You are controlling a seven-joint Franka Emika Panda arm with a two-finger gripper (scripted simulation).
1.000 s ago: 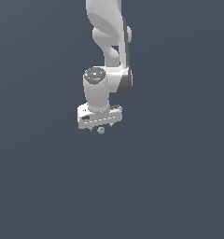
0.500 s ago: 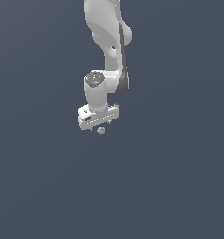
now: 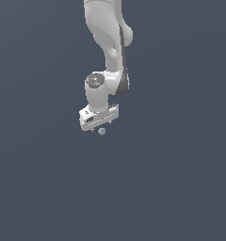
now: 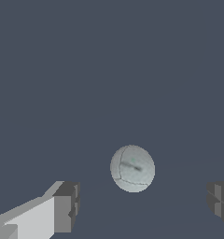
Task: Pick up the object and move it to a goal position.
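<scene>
The object is a tiny pale bluish-grey ball lying just below my white gripper in the exterior view. In the wrist view the ball sits between my two fingertips, with a wide gap on each side and no contact. The gripper is open and holds nothing. The fingers are mostly hidden behind the hand in the exterior view.
A plain dark grey-blue surface fills the scene in both views. The white arm rises from the gripper toward the top of the exterior view. No other objects show.
The arm and gripper have shifted slightly toward the exterior view's left and a little lower over the ball. The ball has not moved.
</scene>
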